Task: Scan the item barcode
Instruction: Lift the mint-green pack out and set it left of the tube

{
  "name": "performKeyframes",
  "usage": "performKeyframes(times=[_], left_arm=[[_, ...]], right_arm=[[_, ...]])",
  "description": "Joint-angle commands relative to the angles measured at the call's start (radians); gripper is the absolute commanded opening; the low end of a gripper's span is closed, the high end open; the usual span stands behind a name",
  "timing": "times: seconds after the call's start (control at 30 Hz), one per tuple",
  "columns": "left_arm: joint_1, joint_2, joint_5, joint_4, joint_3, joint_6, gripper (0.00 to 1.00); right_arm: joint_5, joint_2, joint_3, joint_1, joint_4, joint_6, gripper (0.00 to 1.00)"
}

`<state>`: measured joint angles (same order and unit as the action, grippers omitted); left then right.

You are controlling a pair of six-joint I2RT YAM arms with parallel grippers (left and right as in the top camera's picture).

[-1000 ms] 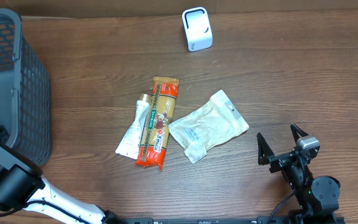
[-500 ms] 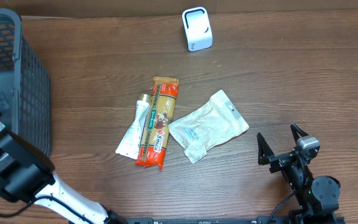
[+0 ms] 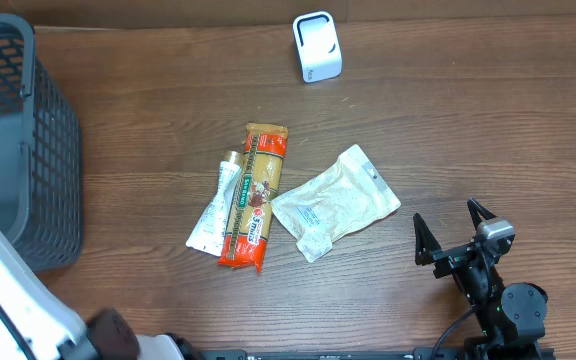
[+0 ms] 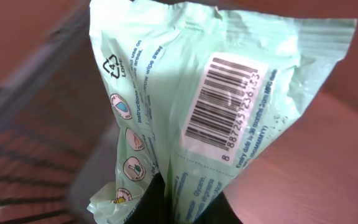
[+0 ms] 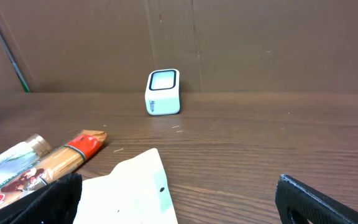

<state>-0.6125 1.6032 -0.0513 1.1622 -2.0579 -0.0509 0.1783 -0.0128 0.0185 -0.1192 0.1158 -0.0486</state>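
The left end effector [image 4: 166,202] is pinching a pale green packet [image 4: 166,106] by its lower edge near the basket [image 3: 38,150], its barcode [image 4: 221,107] facing the wrist camera; the right end effector [image 3: 446,215] is sitting spread wide over the tabletop [image 3: 448,110], well apart from the white scanner [image 3: 317,46].

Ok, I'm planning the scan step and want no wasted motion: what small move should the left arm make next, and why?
Probably swing the left pincer away from the basket toward the white scanner. It is shut on the green packet, whose barcode shows clearly, yet the scanner sits far across the table.
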Motion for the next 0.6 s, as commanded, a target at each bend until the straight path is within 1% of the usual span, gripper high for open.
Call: performKeyframes(times=[0.0,0.03,0.1,0.17,0.27,0.33,0.43,0.57], left_arm=[[0.101,-0.074,0.217,0.048,-0.020,-0.031,0.04],[0.139,-0.079,0.239,0.076,-0.019,-0.013,0.04],[0.217,-0.076,0.287,0.159,-0.013,0.058,0.04],[0.291,-0.068,0.283,0.217,0.025,0.084,0.04],[0.374,-0.065,0.251,0.219,0.154,0.085,0.04],[0.413,-0.064,0.217,0.182,0.270,0.080,0.04],[0.451,-0.064,0.153,0.080,0.473,0.047,0.04],[0.485,-0.060,0.122,-0.146,0.764,0.024,0.04]], right_arm=[[-0.005,0.008,0.010,-0.001,-0.003,-0.003,1.00],[-0.005,0.008,0.010,-0.001,-0.003,-0.003,1.00],[-0.005,0.008,0.010,-0.001,-0.003,-0.003,1.00],[-0.005,0.008,0.010,-0.001,-0.003,-0.003,1.00],[-0.005,0.008,0.010,-0.001,-0.003,-0.003,1.00],[-0.005,0.008,0.010,-0.001,-0.003,-0.003,1.00],[-0.005,0.008,0.010,-0.001,-0.003,-0.003,1.00],[-0.005,0.008,0.010,-0.001,-0.003,-0.003,1.00]])
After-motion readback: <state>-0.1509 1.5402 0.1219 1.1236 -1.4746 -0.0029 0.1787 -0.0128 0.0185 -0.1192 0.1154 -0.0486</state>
